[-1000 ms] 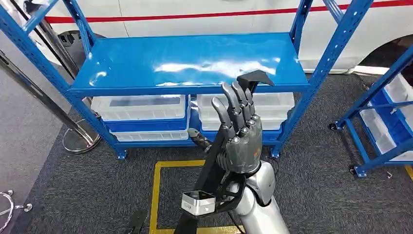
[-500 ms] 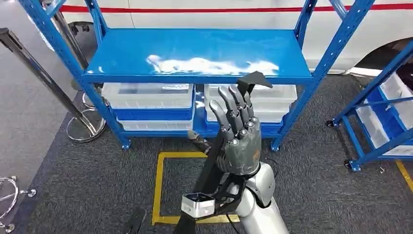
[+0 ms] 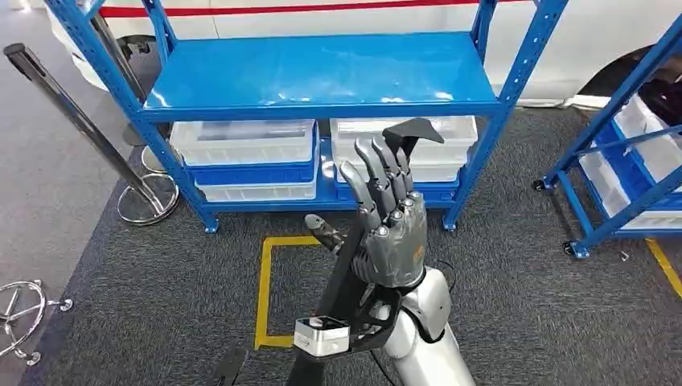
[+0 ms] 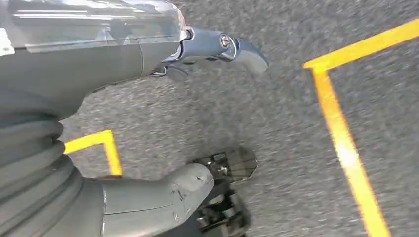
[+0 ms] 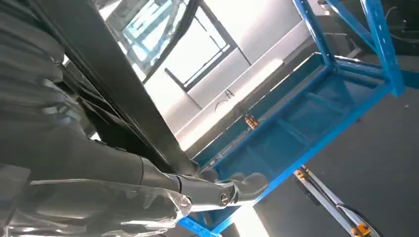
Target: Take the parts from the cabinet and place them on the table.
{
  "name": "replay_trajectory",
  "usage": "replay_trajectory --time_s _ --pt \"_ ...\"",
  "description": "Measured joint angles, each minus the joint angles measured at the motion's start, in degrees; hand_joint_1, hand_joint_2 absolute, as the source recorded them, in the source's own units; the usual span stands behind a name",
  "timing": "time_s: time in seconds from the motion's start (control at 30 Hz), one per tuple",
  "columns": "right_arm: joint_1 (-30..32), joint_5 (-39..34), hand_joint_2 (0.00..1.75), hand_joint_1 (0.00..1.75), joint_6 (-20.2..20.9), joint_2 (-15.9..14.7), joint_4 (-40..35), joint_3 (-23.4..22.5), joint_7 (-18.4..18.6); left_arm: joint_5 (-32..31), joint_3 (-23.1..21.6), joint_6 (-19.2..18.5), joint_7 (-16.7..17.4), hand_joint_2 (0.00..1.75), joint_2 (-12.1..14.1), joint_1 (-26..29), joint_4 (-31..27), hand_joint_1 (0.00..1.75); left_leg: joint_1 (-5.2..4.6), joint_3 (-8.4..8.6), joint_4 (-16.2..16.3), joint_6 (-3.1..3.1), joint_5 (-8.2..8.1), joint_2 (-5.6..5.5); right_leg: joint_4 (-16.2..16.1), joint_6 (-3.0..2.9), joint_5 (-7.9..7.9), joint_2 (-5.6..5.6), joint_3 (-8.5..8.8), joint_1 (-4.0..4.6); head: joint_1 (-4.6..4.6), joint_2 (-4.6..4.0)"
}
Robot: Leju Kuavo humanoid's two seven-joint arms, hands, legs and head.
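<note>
1. Fingers (image 3: pixel 378 173) of the right hand (image 3: pixel 388 221) stand nearly straight, raised, with a long black part (image 3: pixel 346 277) lying against their inner side and the thumb on its far side; the hand appears to grip this part.
2. The part runs from below the wrist up past the fingertips, where its flat angled end (image 3: pixel 414 130) shows above them. In the right wrist view the same dark bar (image 5: pixel 113 86) crosses close in front of the camera.
3. The left hand (image 4: pixel 123 54) hangs low over the grey carpet, in the left wrist view; whether its fingers are open or closed I cannot tell.
4. Beyond the fingers stands the blue cabinet (image 3: pixel 322 76), its upper shelf bare. Under that shelf, just behind the fingertips, sit white bins (image 3: pixel 241 145) on the lower level; what is in them is too unclear to say.
5. Below the fingers a yellow floor marking (image 3: pixel 265 281) outlines a square on the carpet. A second blue rack (image 3: pixel 627 185) stands well apart from the fingers on the right arm's side.
6. Judged step: carrying, with the part already out of the cabinet and not yet set down.
7. No worktop is visible, so the next move likely calls for turning away from the cabinet while holding the long part steady and clear of the uprights.
</note>
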Motion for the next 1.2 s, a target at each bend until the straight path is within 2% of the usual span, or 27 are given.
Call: replay_trajectory --time_s 0.03,0.07,0.1,0.13,0.2,0.27,0.3,0.4,0.43,0.47,0.53,0.57,0.6,0.63,0.67,0.7,0.73,0.77,0.8,0.9,0.93,0.97,1.03,1.07,1.1,1.13,1.2 --pt "0.0 0.1 1.75 0.0 0.0 0.0 0.0 0.0 0.0 -0.3 -0.1 -0.1 0.2 1.75 0.1 0.0 0.0 0.0 0.2 -0.63 4.0 -0.29 -2.63 0.0 0.1 0.0 0.67 -0.04 -0.84 0.02 0.05 0.0" --pt "0.0 0.1 1.75 0.0 0.0 0.0 0.0 0.0 0.2 -0.7 -0.4 -0.3 0.4 1.75 0.2 -0.1 0.0 0.0 0.3 -0.98 7.8 -0.61 -3.66 0.01 0.2 0.05 1.41 -0.12 -1.93 0.01 0.04 0.0" --pt "0.1 0.2 1.75 0.0 0.0 0.0 0.0 0.0 0.3 -1.1 -0.7 -0.5 0.6 1.75 0.3 -0.2 0.0 0.0 0.42 -0.68 9.5 -0.8 -2.58 0.02 0.4 0.1 2.06 -0.17 -2.95 -0.04 0.04 0.0" --pt "0.1 0.3 1.75 0.0 0.0 0.0 0.0 0.0 0.4 -1.7 -1.0 -0.9 0.9 1.75 0.4 -0.2 0.0 0.0 0.6 0.69 9.1 -0.95 0.02 0.02 0.6 0.24 2.71 -0.2 -4.12 -0.13 0.04 0.0" --pt "0.2 0.5 1.75 0.0 0.0 0.0 0.0 0.0 0.5 -2.6 -1.6 -1.2 1.5 1.75 0.8 -0.4 0.0 0.0 0.81 5.92 2.8 -1.01 3.7 0.01 1.3 0.65 3.73 -0.14 -5.99 -0.28 0.04 0.0" --pt "0.2 0.5 1.75 0.0 0.0 0.0 -0.3 0.0 0.5 -2.8 -2.2 -1.6 1.7 1.75 1.0 -1.1 0.0 0.0 0.44 12.85 -7.6 -0.6 0.78 -0.21 1.7 1.39 4.64 -0.08 -7.06 -0.14 0.02 0.0" --pt "0.2 0.5 1.75 0.0 0.0 0.0 -0.4 0.1 0.5 -2.8 -2.4 -1.6 1.7 1.75 1.1 -1.4 0.0 0.0 0.34 13.63 -9.5 -0.15 -0.12 -0.25 1.6 1.79 5.4 -0.24 -7.22 -0.22 0.04 0.0" --pt "0.0 0.5 1.75 0.0 0.0 0.0 -0.2 0.4 1.1 -2.4 -2.5 -2.0 1.6 1.75 1.2 -1.9 0.0 0.0 0.14 12.18 -9.5 0.99 1.7 -0.16 0.7 2.87 7.26 -0.2 -7.45 -0.25 0.07 0.0" --pt "-0.2 0.4 1.75 0.0 0.0 -0.1 0.0 0.5 1.6 -2.1 -2.5 -2.1 1.5 1.75 1.2 -2.1 0.0 0.0 0.53 11.94 -9.7 1.41 2.55 0.37 1.6 3.03 5.31 0.1 -7.97 -0.49 0.06 0.0" --pt "-0.4 0.4 1.75 0.0 0.0 -0.1 0.1 0.7 2.1 -2.0 -2.5 -2.3 1.4 1.75 1.3 -2.3 0.0 0.0 0.48 10.95 -9.7 2.13 3.23 0.38 3.8 3.0 1.71 0.17 -8.76 -0.35 0.11 0.0" --pt "-0.6 0.5 1.75 0.0 0.0 -0.1 0.4 1.2 2.7 -2.1 -2.6 -2.7 1.2 1.75 1.4 -2.5 0.0 0.0 0.27 8.73 -9.3 2.66 4.78 0.46 12.6 3.13 -5.79 0.3 -10.84 -0.42 0.09 0.0" --pt "-0.7 0.7 1.75 0.0 0.0 -0.1 0.5 1.3 2.8 -2.1 -2.6 -2.8 1.2 1.75 1.4 -2.6 0.0 0.0 0.16 7.62 -9.1 2.65 5.49 0.51 16.6 3.23 -7.11 0.39 -11.51 -0.42 0.09 0.0" --pt "-0.7 0.7 1.75 0.0 0.0 -0.1 0.6 1.4 2.8 -2.1 -2.6 -2.8 1.2 1.75 1.4 -2.5 0.0 0.0 0.11 6.41 -8.7 2.57 6.13 0.57 19.2 3.28 -6.35 0.4 -11.55 -0.42 0.07 0.0" --pt "-0.7 0.8 1.75 0.0 0.0 -0.1 0.7 1.4 2.8 -2.1 -2.6 -2.9 1.2 1.75 1.4 -2.5 0.0 0.0 0.11 5.2 -8.4 2.49 6.75 0.62 19.8 3.29 -4.1 0.4 -10.74 -0.42 0.09 0.0" --pt "-0.7 0.9 1.75 0.0 0.0 -0.1 0.8 1.5 2.8 -2.1 -2.6 -2.9 1.2 1.75 1.4 -2.6 0.0 0.0 0.11 3.83 -7.9 2.34 7.41 0.65 18.3 3.25 -1.31 0.4 -8.73 -0.44 0.07 0.0" --pt "-0.8 0.9 1.75 0.0 0.0 0.0 0.8 1.6 2.8 -2.1 -2.6 -2.9 1.2 1.75 1.4 -2.6 0.0 0.0 0.14 2.66 -7.5 2.14 8.0 0.64 15.0 3.13 0.19 0.39 -5.73 -0.51 0.07 0.0" --pt "-0.8 0.7 1.75 0.0 0.0 0.0 0.8 1.8 2.6 -2.2 -2.6 -2.9 1.2 1.75 1.4 -2.6 0.0 0.0 0.15 1.87 -7.0 1.85 8.48 0.6 10.5 2.96 -0.31 0.39 -1.97 -0.55 0.07 0.0" --pt "-0.9 0.8 1.75 0.0 0.0 0.0 0.8 2.0 2.3 -2.2 -2.7 -2.8 1.1 1.75 1.4 -2.6 0.0 0.0 -0.13 1.11 -6.6 1.54 8.78 0.53 4.5 2.77 -3.32 0.41 1.96 -0.15 0.09 0.0" --pt "-0.9 1.0 1.75 0.0 0.0 0.1 0.8 2.0 1.9 -2.4 -2.7 -2.8 1.0 1.75 1.4 -2.6 0.0 0.0 -0.07 0.91 -6.5 1.2 9.44 0.6 0.9 2.41 -5.26 0.54 3.77 -0.08 0.04 0.0" --pt "-0.4 -0.1 1.75 0.0 0.0 0.1 0.8 2.0 -0.4 -2.7 -2.9 -2.8 0.7 1.75 1.1 -2.7 0.0 0.0 0.07 0.55 -7.5 0.21 11.68 0.53 1.0 1.57 -3.43 0.58 2.21 0.08 0.04 0.0" --pt "-0.1 -0.6 1.75 0.0 0.0 0.0 0.8 2.0 -1.0 -2.6 -2.9 -2.6 0.7 1.75 1.1 -2.6 0.0 0.0 0.44 0.21 -7.1 -0.06 10.54 0.45 0.9 1.0 -2.56 0.13 1.63 -0.25 0.05 0.0" --pt "0.1 -0.9 1.75 0.0 0.0 0.0 0.8 2.0 -1.5 -2.5 -2.9 -2.6 0.7 1.75 1.1 -2.4 0.0 0.0 0.4 -0.52 -5.3 -0.35 6.86 0.39 0.9 0.43 -1.81 0.19 0.8 -0.23 0.04 0.0" --pt "0.2 -0.9 1.75 0.0 0.0 0.0 0.8 2.0 -1.5 -2.2 -2.9 -2.6 0.7 1.75 1.1 -2.3 0.0 0.0 0.5 -2.12 2.6 -0.81 -1.06 0.4 1.0 0.16 -0.19 0.16 -1.09 -0.14 0.07 0.0" --pt "0.3 -0.9 1.75 0.0 0.0 -0.1 0.8 2.0 -1.4 -2.1 -2.9 -2.6 0.7 1.75 1.1 -2.3 0.0 0.0 0.5 -2.66 7.0 -0.95 -2.97 0.4 1.0 0.13 0.64 0.15 -2.18 -0.02 0.04 0.0" --pt "0.4 -0.9 1.75 0.0 0.0 -0.1 0.8 2.0 -1.3 -2.1 -2.9 -2.6 0.7 1.75 1.1 -2.2 0.0 0.0 0.5 -2.66 9.9 -0.95 -2.88 0.39 1.1 0.13 1.36 0.14 -3.18 0.04 0.04 0.0" --pt "0.5 -0.9 1.75 0.0 0.0 -0.2 0.8 2.0 -1.3 -2.0 -2.9 -2.6 0.8 1.75 1.2 -2.0 0.0 0.0 0.5 -1.88 11.3 -0.88 -0.9 0.38 1.3 0.14 2.14 0.14 -4.33 0.1 0.04 0.0" --pt "0.5 -0.7 1.75 0.0 0.0 -0.2 0.8 2.0 -1.3 -1.4 -2.8 -2.4 0.9 1.75 1.3 -1.6 0.0 0.0 0.39 2.9 7.3 -0.4 3.87 0.33 1.7 0.3 3.55 0.18 -6.47 0.2 0.04 0.0"
